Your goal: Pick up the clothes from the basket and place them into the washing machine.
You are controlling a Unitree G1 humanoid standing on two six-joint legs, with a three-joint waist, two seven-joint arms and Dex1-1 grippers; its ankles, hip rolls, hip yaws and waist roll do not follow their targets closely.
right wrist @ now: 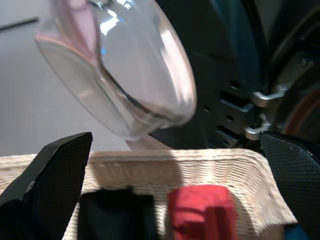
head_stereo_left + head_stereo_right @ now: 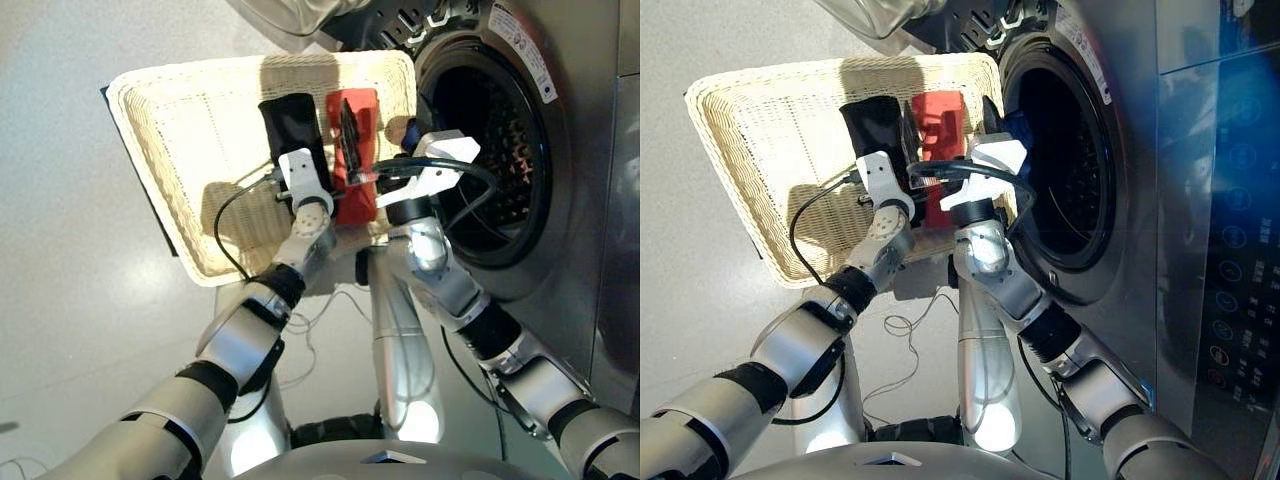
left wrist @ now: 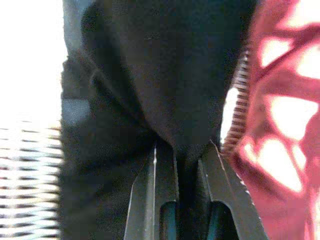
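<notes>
The cream wicker basket [image 2: 170, 130] lies on the floor beside the washing machine [image 2: 560, 200], whose porthole and steel drum [image 2: 495, 140] stand uncovered. In the basket's right half a black garment [image 2: 290, 120] lies next to a red-orange one [image 2: 355, 105]. My left gripper [image 3: 187, 150] is shut on the black garment, with cloth pinched between its fingers. My right gripper [image 1: 175, 140] hangs open above the red-orange garment, holding nothing. A bit of navy blue cloth [image 2: 1017, 127] shows at the basket's corner by the porthole.
The round glass door [image 1: 125, 75] is swung open above the basket's far edge. A black cable [image 2: 225, 215] loops over the left half of the basket. Pale floor [image 2: 60, 300] surrounds the basket on the left.
</notes>
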